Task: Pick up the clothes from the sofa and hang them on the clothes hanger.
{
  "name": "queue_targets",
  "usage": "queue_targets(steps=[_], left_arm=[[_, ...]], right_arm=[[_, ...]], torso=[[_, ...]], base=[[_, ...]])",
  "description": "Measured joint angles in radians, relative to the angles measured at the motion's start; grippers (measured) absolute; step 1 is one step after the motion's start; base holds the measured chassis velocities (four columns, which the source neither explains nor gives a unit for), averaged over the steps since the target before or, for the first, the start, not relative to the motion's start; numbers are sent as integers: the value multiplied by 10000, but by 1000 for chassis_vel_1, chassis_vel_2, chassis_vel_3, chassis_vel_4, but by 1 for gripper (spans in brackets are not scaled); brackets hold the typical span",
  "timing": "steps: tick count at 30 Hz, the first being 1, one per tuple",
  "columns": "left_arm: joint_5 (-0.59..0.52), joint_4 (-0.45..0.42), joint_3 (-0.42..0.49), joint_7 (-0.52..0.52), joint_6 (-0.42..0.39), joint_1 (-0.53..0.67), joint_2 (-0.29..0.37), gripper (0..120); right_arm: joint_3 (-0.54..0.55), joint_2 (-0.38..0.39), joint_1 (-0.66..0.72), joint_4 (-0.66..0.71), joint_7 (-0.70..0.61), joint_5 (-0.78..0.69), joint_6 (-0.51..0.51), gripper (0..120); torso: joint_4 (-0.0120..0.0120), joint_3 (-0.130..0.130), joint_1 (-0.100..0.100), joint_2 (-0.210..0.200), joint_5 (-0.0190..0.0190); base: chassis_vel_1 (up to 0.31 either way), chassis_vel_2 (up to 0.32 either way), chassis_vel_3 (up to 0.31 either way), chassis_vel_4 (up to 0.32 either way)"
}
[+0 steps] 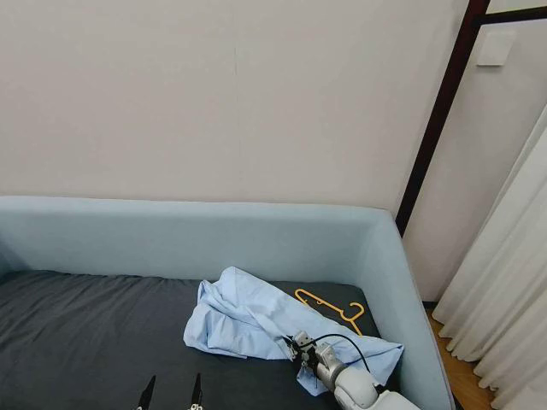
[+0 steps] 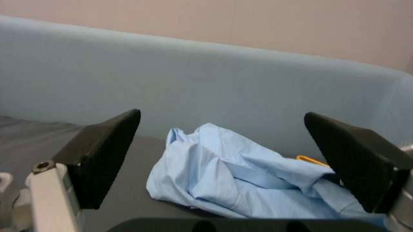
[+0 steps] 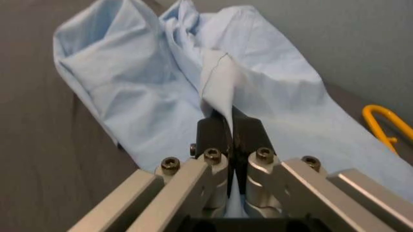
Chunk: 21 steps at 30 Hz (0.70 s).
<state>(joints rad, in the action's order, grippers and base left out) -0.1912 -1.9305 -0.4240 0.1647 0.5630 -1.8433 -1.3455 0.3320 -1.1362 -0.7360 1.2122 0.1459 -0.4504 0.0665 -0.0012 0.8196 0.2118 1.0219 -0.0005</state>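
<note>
one fold of the limp, light shirt (image 1: 244, 323), crumpled on the sofa (image 1: 77, 333), is pinched in the closed fingers of the right gripper (image 3: 231, 131); the left gripper (image 1: 174, 382) hangs wide open, empty. the collar, possibly buried, would likely hold better.

I see the light-blue shirt (image 1: 244, 318) crumpled on the sofa seat (image 1: 85, 342), a fold pinched in my right hand (image 3: 231, 129), orange hanger (image 3: 369, 116) flat beside it
</note>
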Motion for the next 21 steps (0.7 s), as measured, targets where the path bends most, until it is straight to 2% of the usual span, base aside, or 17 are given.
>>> queue_targets(steps=[5, 9, 14, 15, 20, 21], left_arm=[[-36, 35, 4, 0, -11, 56, 60, 100], [-93, 34, -8, 0, -22, 84, 109, 100], [-134, 34, -16, -2, -31, 139, 126, 100], [-134, 34, -16, -2, -31, 139, 126, 100], [-131, -56, -13, -17, -35, 105, 103, 100], [-131, -56, -13, -17, -35, 105, 103, 100]], right_arm=[[-119, 311, 38, 579, 100, -862, 0, 0], [-204, 845, 71, 1629, 254, -1764, -131, 0], [-300, 1953, 242, 4245, 434, -2765, -558, 0], [-300, 1953, 242, 4245, 434, -2765, -558, 0], [-551, 3094, 307, 6343, 983, -3461, -773, 0], [-551, 3094, 307, 6343, 983, -3461, -773, 0]], torso=[[0, 0, 0, 0, 0], [-2, 0, 1, 0, 0], [0, 0, 0, 0, -1], [0, 0, 0, 0, -1], [2, 0, 0, 0, 0], [2, 0, 0, 0, 0]], base=[[0, 0, 0, 0], [0, 0, 0, 0], [0, 0, 0, 0], [0, 0, 0, 0], [0, 0, 0, 0], [0, 0, 0, 0]])
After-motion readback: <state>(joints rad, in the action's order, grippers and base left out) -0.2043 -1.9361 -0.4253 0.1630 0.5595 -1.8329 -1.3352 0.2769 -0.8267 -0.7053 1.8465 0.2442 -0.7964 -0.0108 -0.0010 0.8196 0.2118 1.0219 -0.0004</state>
